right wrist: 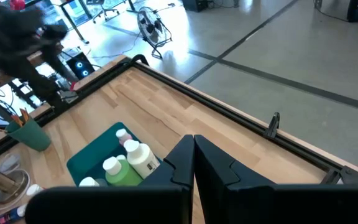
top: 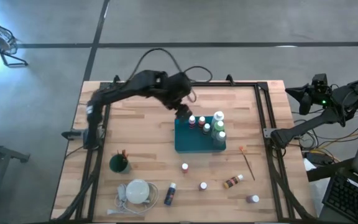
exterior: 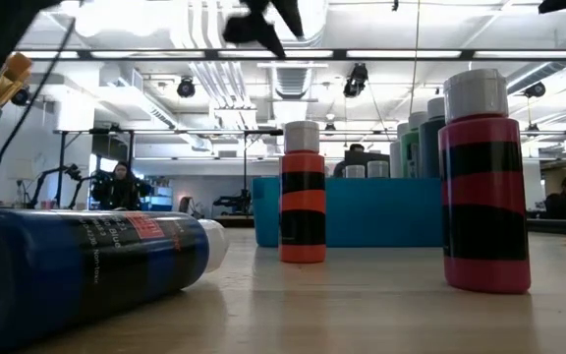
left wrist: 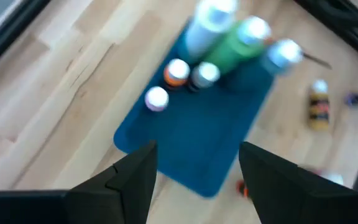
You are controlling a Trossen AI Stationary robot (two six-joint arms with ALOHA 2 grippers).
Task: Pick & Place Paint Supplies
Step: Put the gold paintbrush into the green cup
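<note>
Six bottles (top: 209,127) stand in the tray (top: 188,144) at centre frame, five bottles (top: 202,185) and a brush (top: 248,160) remain on the table below it, the left gripper (top: 183,112) hovers spread and empty, the right gripper (right wrist: 194,163) waits pressed together at right.

No text, brand, number or sign is legible in any view. The blue bottle (exterior: 86,264) lying on its side, well apart from the left gripper (top: 183,112), carries a label with a red patch and pale print, but the characters cannot be resolved.
</note>
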